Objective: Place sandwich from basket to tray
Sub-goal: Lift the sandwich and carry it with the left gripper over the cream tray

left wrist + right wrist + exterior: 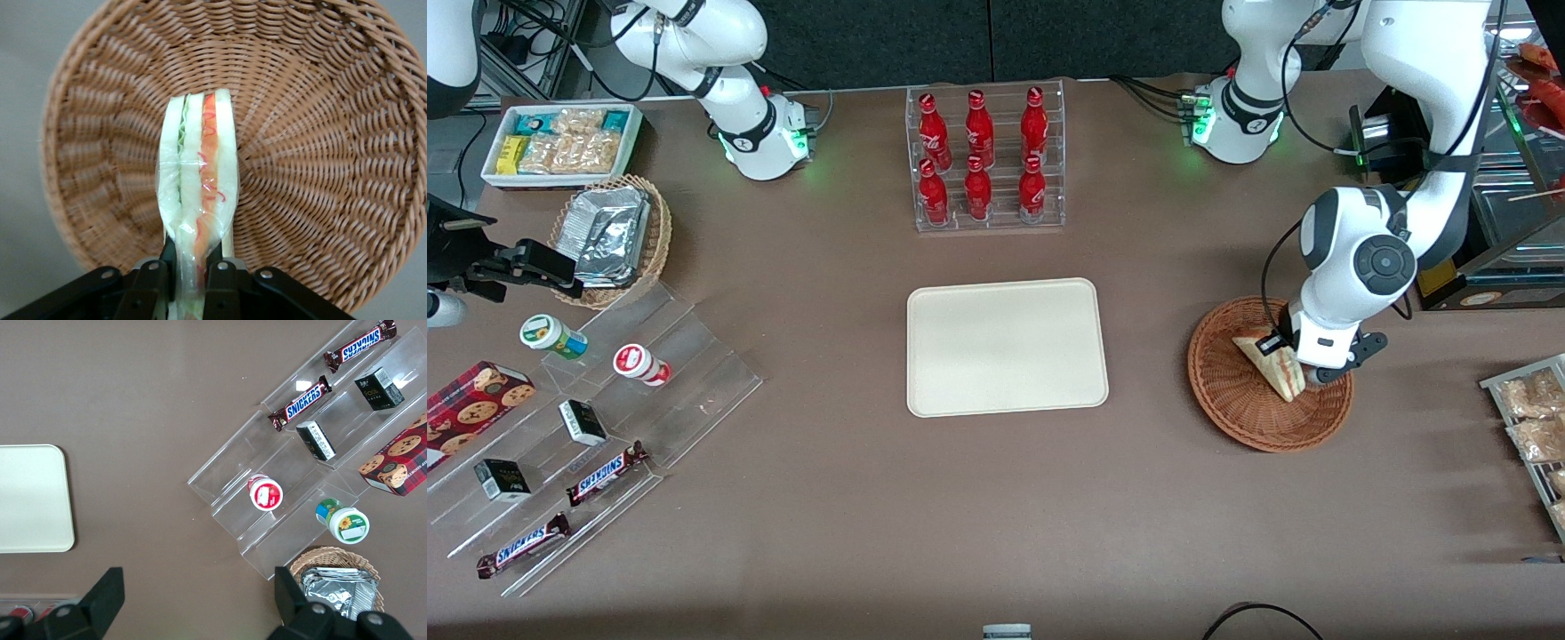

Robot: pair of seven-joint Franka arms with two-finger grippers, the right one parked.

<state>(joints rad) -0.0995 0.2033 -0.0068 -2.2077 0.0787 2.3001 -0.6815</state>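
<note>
Gripper (193, 270): clamped on sandwich (198, 193), wedge held on edge over basket (320, 120). Basket: toward working arm's end of table. Tray (1007, 347): bare, well apart. Status: grasp apparently done; carry and release outstanding.

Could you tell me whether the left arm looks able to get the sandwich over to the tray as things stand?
Probably yes: the gripper is shut on the sandwich over the basket, and the tray lies bare beside it with only table between.
</note>
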